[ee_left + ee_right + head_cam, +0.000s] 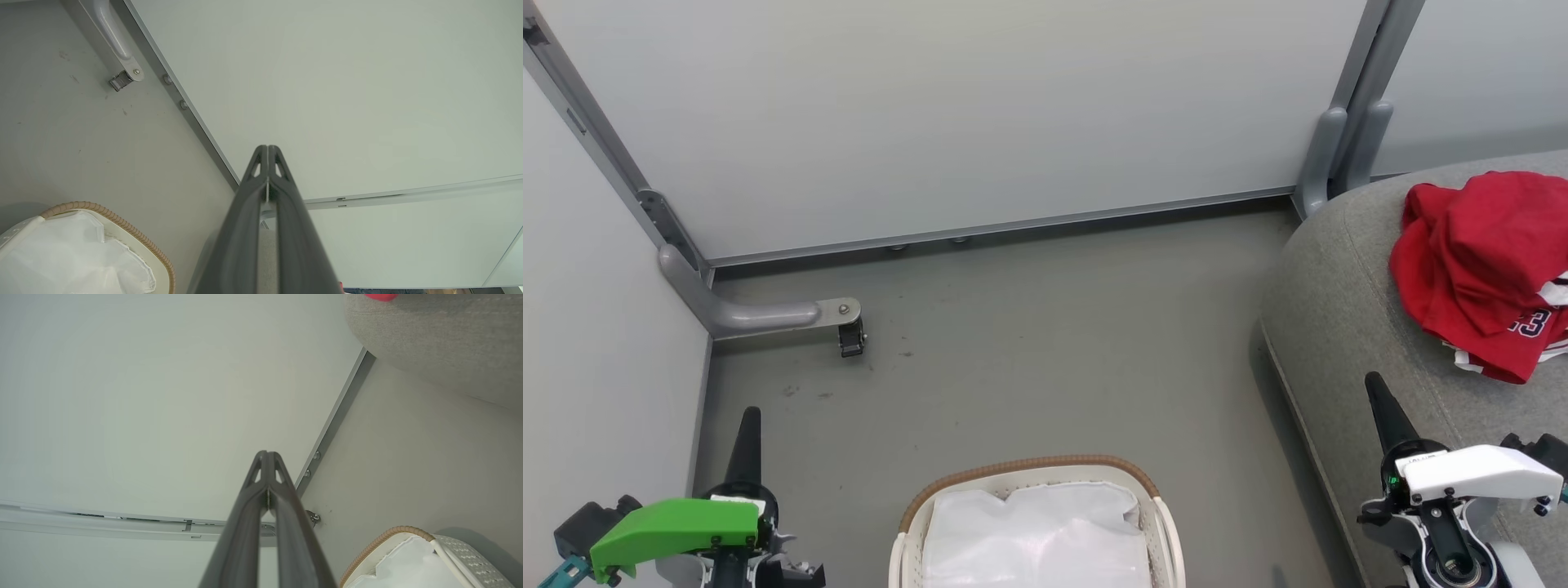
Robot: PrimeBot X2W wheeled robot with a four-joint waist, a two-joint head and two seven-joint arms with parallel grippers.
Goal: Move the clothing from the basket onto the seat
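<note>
Head view: one red clothing (1478,269) heap lies on the seat (1339,327), well apart from the one basket (1029,468) with its white liner (1037,531). The left gripper (751,420) and right gripper (1377,388) are both pinched together, empty. Grey floor (1054,343) lies between basket and seat.

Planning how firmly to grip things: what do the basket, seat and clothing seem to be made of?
The basket: smooth white plastic by its look, with perforated walls; its brown rim looks woven, perhaps rattan or imitation. The seat: matte grey upholstery fabric, showing coarse weave and a stitched seam. The clothing: thin red fabric, likely synthetic sportswear, lying in soft crumpled folds.
</note>
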